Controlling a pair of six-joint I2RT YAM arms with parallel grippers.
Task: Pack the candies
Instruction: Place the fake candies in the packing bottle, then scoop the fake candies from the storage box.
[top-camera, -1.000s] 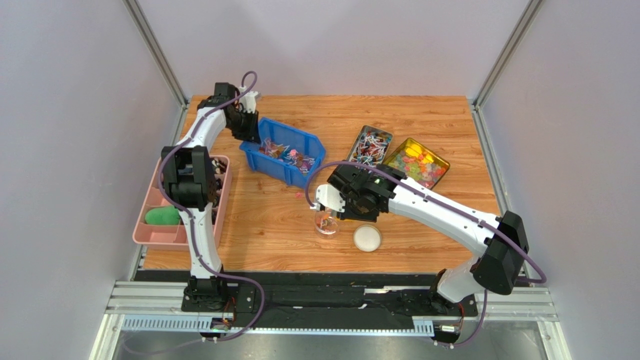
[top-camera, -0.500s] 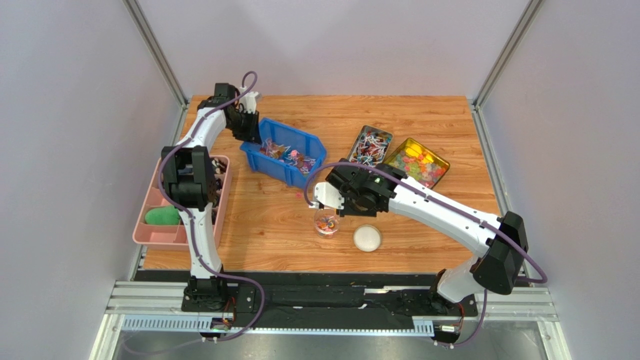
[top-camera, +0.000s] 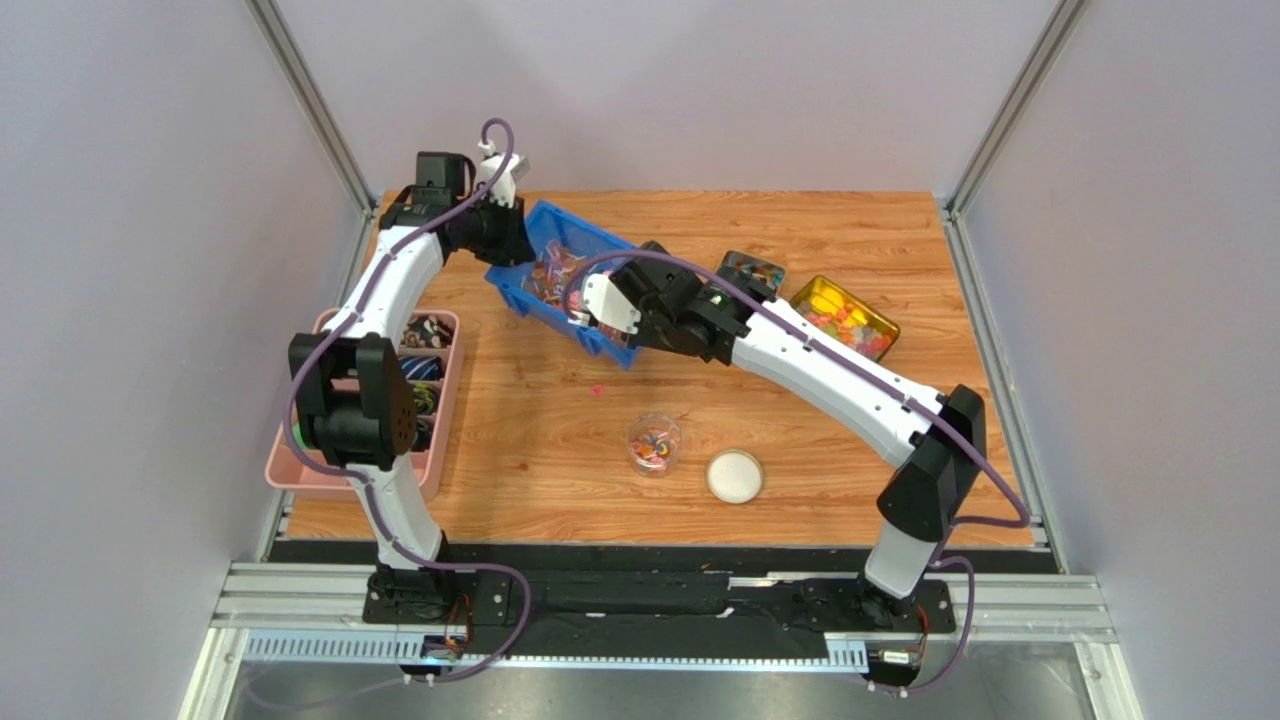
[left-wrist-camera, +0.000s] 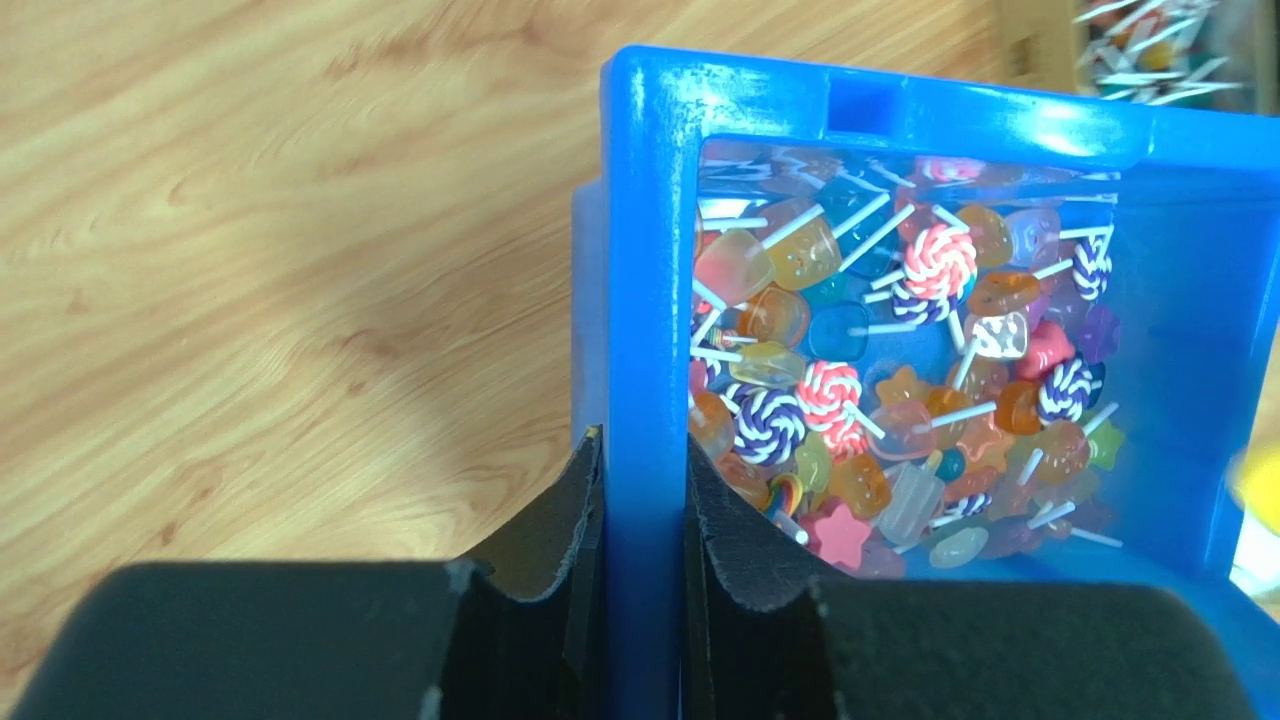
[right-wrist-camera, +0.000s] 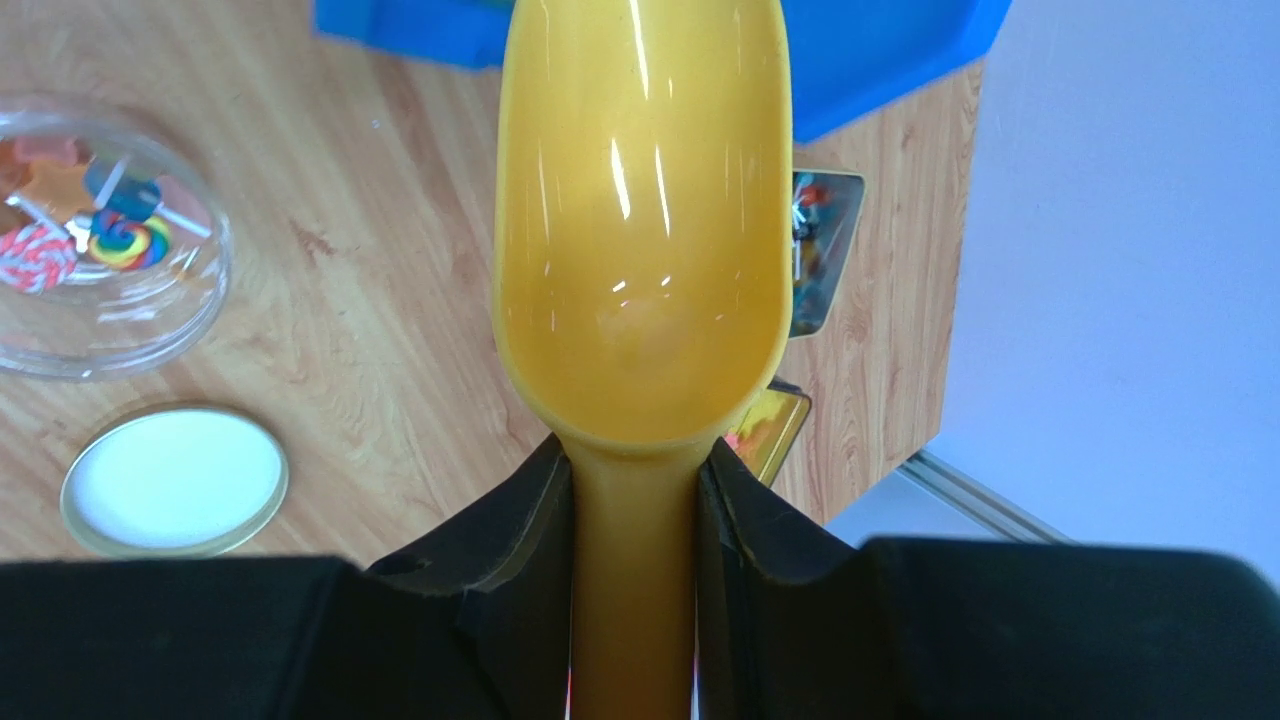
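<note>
The candies (left-wrist-camera: 902, 390) fill the blue bin (left-wrist-camera: 1157, 165): small mixed sweets, some on sticks. My left gripper (left-wrist-camera: 643, 458) is shut on the bin's left wall, at the back left in the top view (top-camera: 508, 248). A yellow scoop (right-wrist-camera: 643, 225) is held by its handle in my right gripper (right-wrist-camera: 634, 503), which is shut; its bowl is empty. In the top view the right gripper (top-camera: 609, 308) is at the bin's (top-camera: 559, 285) near edge. The clear jar (top-camera: 652, 441) holds a few candies (right-wrist-camera: 68, 225).
The jar's white lid (top-camera: 733, 476) lies right of the jar. One stray candy (top-camera: 598, 390) lies on the wood. Two open tins (top-camera: 748, 273) (top-camera: 846, 318) sit at the back right. A pink divided tray (top-camera: 439, 398) stands at the left edge.
My right arm has swung from above the jar back to the blue bin with the scoop. The left gripper has lifted the bin's left wall, tipping the bin.
</note>
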